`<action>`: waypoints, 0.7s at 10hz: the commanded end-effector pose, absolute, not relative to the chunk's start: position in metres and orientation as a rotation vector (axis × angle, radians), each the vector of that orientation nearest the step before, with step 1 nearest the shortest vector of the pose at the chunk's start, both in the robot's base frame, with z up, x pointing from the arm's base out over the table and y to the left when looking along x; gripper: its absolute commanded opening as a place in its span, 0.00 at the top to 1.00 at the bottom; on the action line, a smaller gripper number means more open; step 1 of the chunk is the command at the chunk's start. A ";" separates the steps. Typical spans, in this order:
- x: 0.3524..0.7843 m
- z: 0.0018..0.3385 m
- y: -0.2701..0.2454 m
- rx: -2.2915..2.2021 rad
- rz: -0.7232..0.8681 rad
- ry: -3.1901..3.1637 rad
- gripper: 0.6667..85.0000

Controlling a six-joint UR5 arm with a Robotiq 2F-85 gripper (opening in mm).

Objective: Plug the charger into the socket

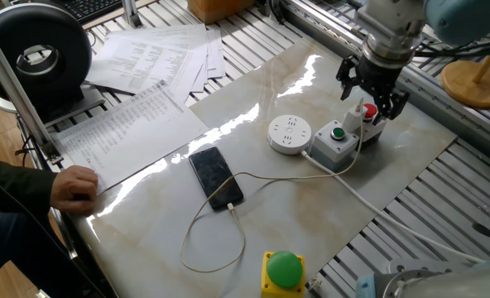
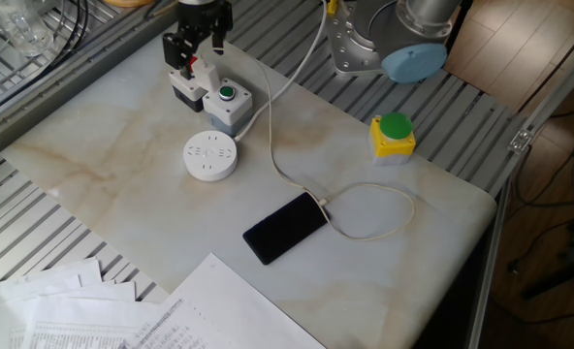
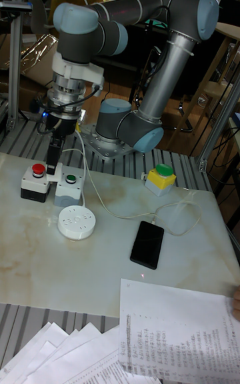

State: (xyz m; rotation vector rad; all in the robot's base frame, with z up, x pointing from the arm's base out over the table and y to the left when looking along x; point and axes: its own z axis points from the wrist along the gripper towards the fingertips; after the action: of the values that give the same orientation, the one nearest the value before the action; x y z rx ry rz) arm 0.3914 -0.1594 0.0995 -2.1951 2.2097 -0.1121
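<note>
The charger (image 1: 358,114) is a small white block standing upright on the grey button boxes, beside the red button (image 2: 189,64). Its thin white cable (image 1: 290,176) runs to the black phone (image 1: 216,176). My gripper (image 1: 369,93) hangs open just above the charger, one finger on each side of it and neither touching it. In the other fixed view the gripper (image 2: 198,47) sits right over the charger (image 2: 209,76). The socket (image 1: 290,133), a round white puck, lies on the marble a little in front of the boxes, as the socket (image 2: 209,155) and socket (image 3: 75,222) also show.
Two grey button boxes (image 1: 336,142) stand together, one with a red button, one with a green. A yellow box with a green button (image 2: 393,135) sits near the table edge. Papers (image 1: 137,99) and a person's hand (image 1: 73,189) are at the far side.
</note>
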 end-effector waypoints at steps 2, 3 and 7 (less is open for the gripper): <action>0.393 0.094 -0.154 -2.164 -0.114 2.204 0.11; 0.393 0.093 -0.153 -2.164 -0.117 2.201 0.15; 0.390 0.094 -0.148 -2.161 -0.089 2.180 0.30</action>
State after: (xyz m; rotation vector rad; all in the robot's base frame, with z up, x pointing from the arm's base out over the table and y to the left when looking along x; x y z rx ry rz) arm 0.3899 -0.1530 0.0925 -2.1784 2.1947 -0.1069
